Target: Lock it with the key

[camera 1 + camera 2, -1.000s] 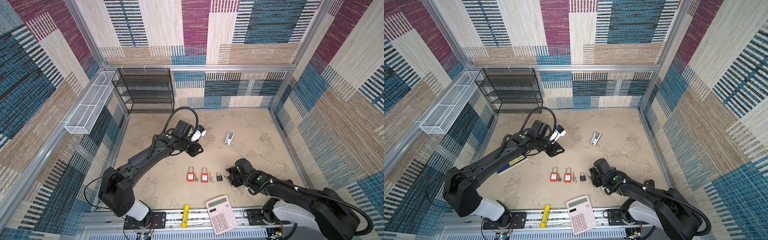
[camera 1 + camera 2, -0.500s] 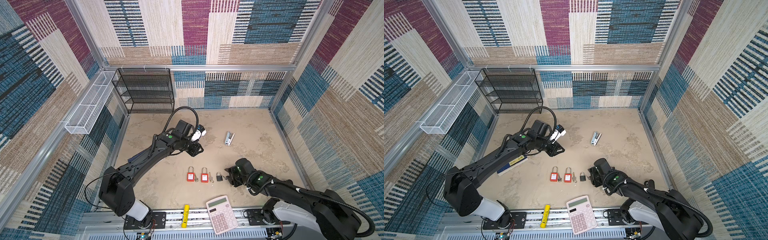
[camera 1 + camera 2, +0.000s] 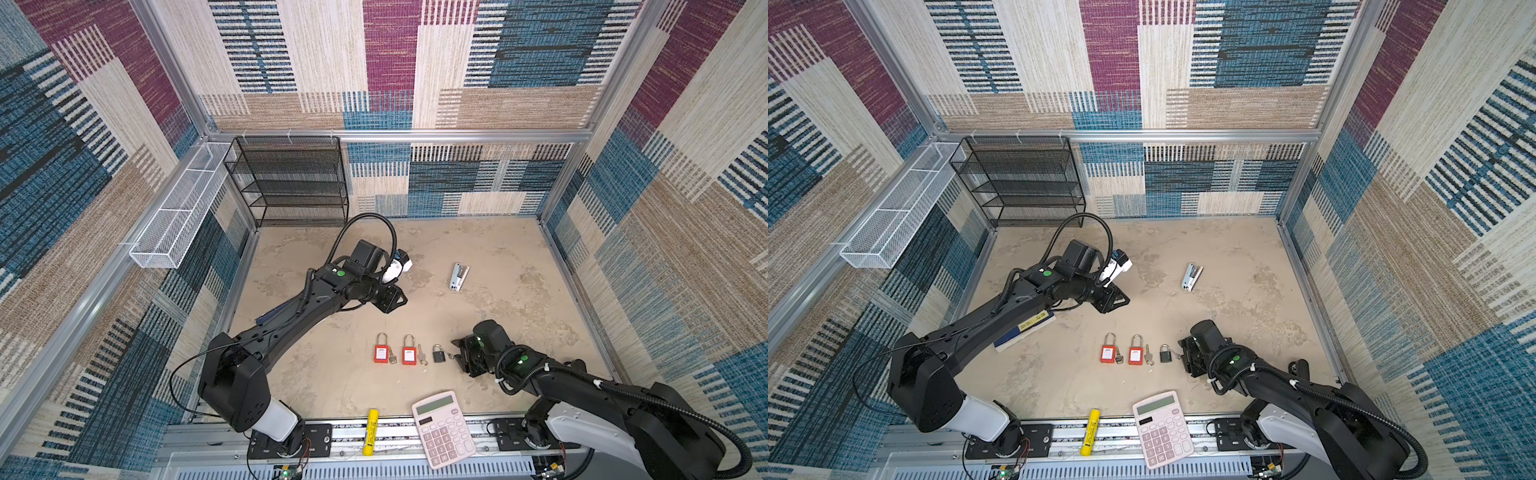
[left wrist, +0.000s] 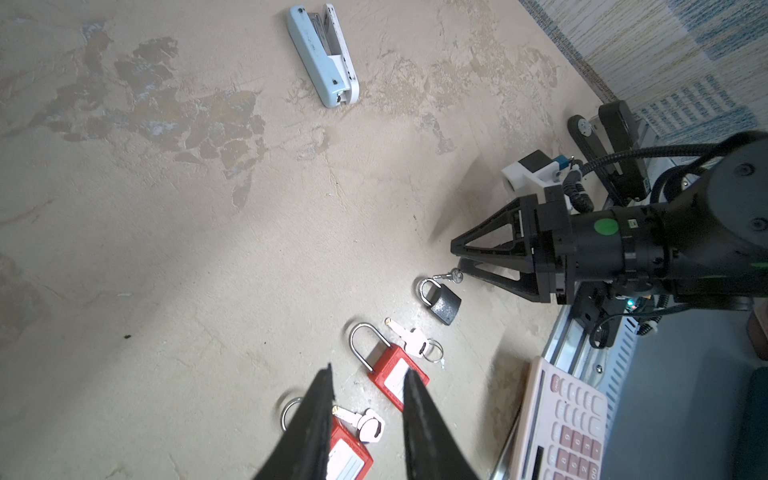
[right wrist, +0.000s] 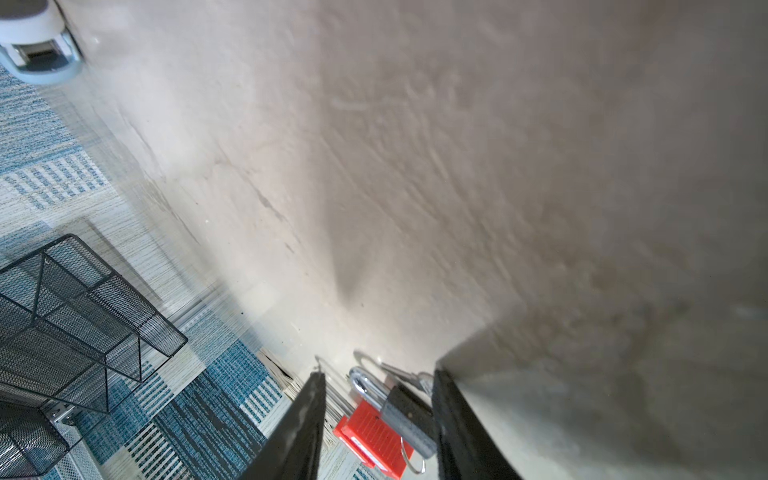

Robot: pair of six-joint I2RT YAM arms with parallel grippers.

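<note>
lying low on the tabletop (image 3: 498,299), my right pincer (image 3: 457,353) sits near the edge where my arms are bolted on, just beside the small black padlock (image 3: 438,354). its two fingers are apart and they grip nothing. in my right wrist view the black padlock (image 5: 405,409) shows between the fingers (image 5: 457,415), close to one of them, with a gap to the other one. a small key (image 4: 446,277) lies by the metal loop of this padlock, right at the tip of my right pincer (image 4: 455,255). i cannot tell if they touch.

three locks lie in a row along that same edge. the left red padlock (image 3: 381,353) comes first, then the middle red padlock (image 3: 409,355), then the black one nearest my right pincer. each red one has a silver key lying just beside it.

my left pincer (image 3: 390,301) hangs over the middle of the tabletop, well apart from the row. its fingers are apart too, and nothing is in them. in my left wrist view both red locks show past its tips.

a pale blue stapler (image 3: 458,276) lies alone, farther toward the back edge. a pink calculator (image 3: 444,428) and a yellow tube (image 3: 370,432) lie at the edge by my arm bases. a black wire rack (image 3: 291,183) stands in the far left corner.
</note>
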